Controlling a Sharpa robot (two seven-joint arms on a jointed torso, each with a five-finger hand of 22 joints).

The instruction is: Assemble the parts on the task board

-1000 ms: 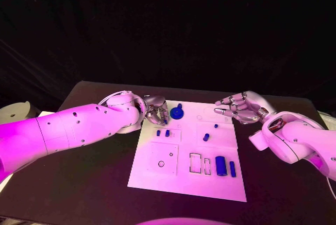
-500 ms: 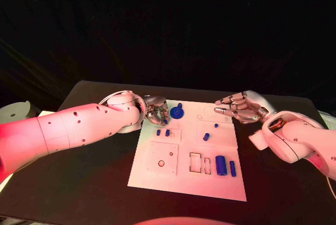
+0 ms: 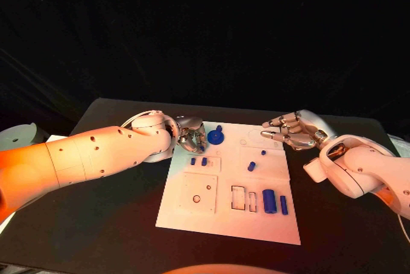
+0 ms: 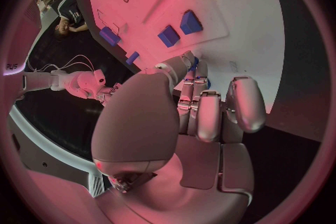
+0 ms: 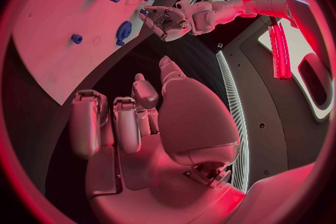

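Our left hand hovers at the white task board's far left corner, fingers curled, touching a small blue piece beside the round blue knobbed part; whether it grips we cannot tell. That round rigid part looks light, best pinched by its knob. Our right hand, half-curled, holds nothing.

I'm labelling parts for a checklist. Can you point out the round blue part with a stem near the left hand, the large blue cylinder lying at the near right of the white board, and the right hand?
Round blue part with a stem (image 3: pixel 215 136), head view, its disc.
Large blue cylinder (image 3: pixel 269 201), head view, mid-body.
Right hand (image 3: pixel 290 132), head view, the curled fingers.
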